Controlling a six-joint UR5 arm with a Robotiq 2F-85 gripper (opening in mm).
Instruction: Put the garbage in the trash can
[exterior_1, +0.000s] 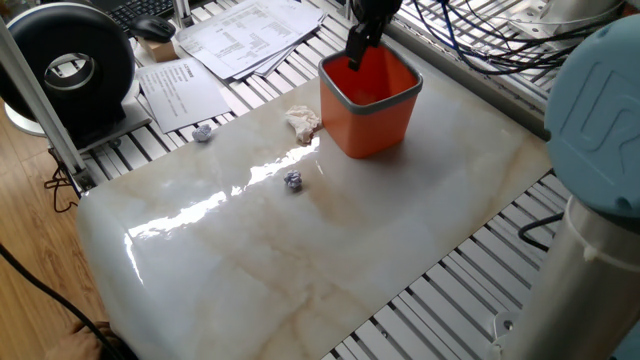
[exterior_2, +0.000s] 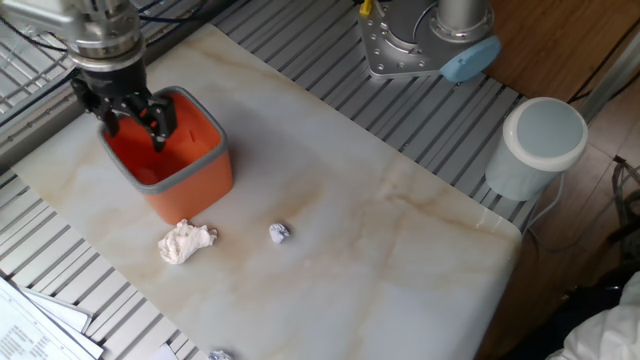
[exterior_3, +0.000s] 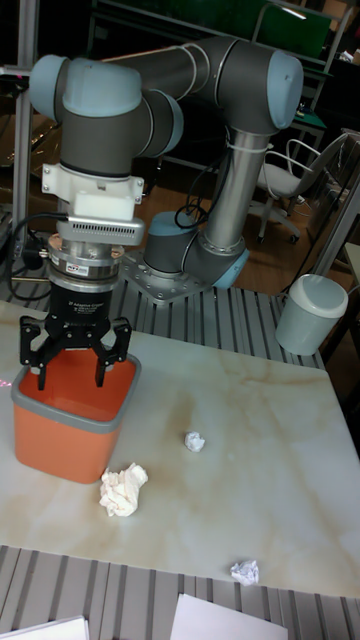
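The black two-finger gripper (exterior_3: 71, 380) is being held spread apart, with nothing between its fingers, directly over the mouth of the small orange plastic trash can with a grey rim (exterior_3: 66, 432), and the fingertips are dipping just inside that rim. A small label is being shown on the gripper body in the tall fixed view, but its writing is too small to be read. The trash can is standing upright near one corner of the pale marble-patterned tabletop (exterior_2: 400, 260). Just beside the can, a cream-white crumpled tissue wad (exterior_2: 184, 241) is lying on the tabletop. A small bluish-white paper ball (exterior_2: 279, 233) is resting further out on the top, well apart from the can. A second bluish-white paper ball (exterior_1: 203, 132) is sitting near the tabletop edge, just beside flat printed paper sheets (exterior_1: 185, 90) whose text cannot be read.
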